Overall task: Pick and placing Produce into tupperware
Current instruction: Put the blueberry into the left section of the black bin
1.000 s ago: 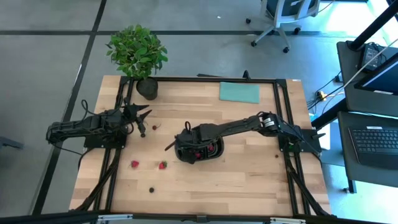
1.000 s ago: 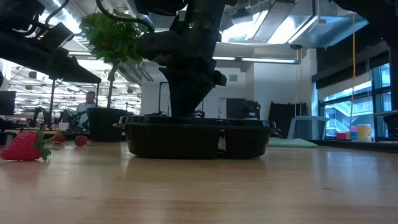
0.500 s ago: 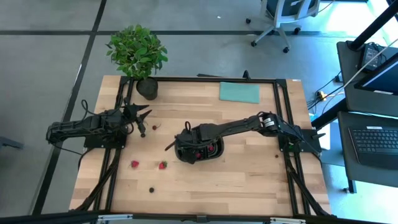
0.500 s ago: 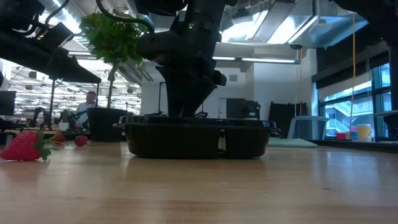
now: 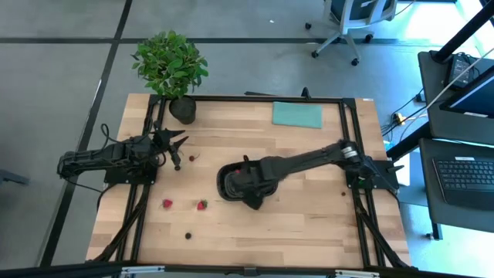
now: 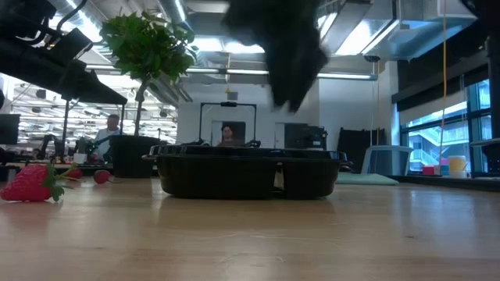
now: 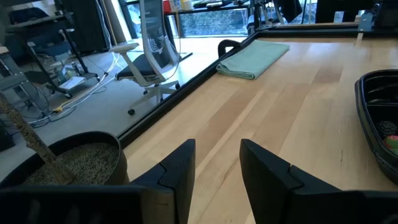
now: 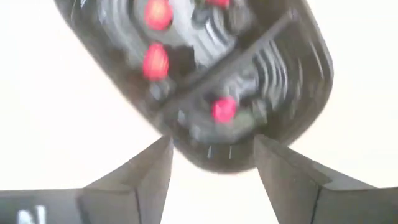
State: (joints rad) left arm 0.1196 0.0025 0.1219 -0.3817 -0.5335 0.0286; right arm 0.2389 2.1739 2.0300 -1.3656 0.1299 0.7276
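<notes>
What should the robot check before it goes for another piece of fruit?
1. Right claw open and empty: ok.
2. Right claw lifted clear above the tray: ok.
3. Red fruit lying inside the tray: ok.
4. Table free of loose fruit: not ok; a strawberry, a second strawberry and a dark berry lie on the wood.
5. Left claw open, empty, away from the tray: ok.

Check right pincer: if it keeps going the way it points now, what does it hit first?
Likely the tupperware: the open right pincer points down at its near rim, red Produce inside. Depth is unclear.
</notes>
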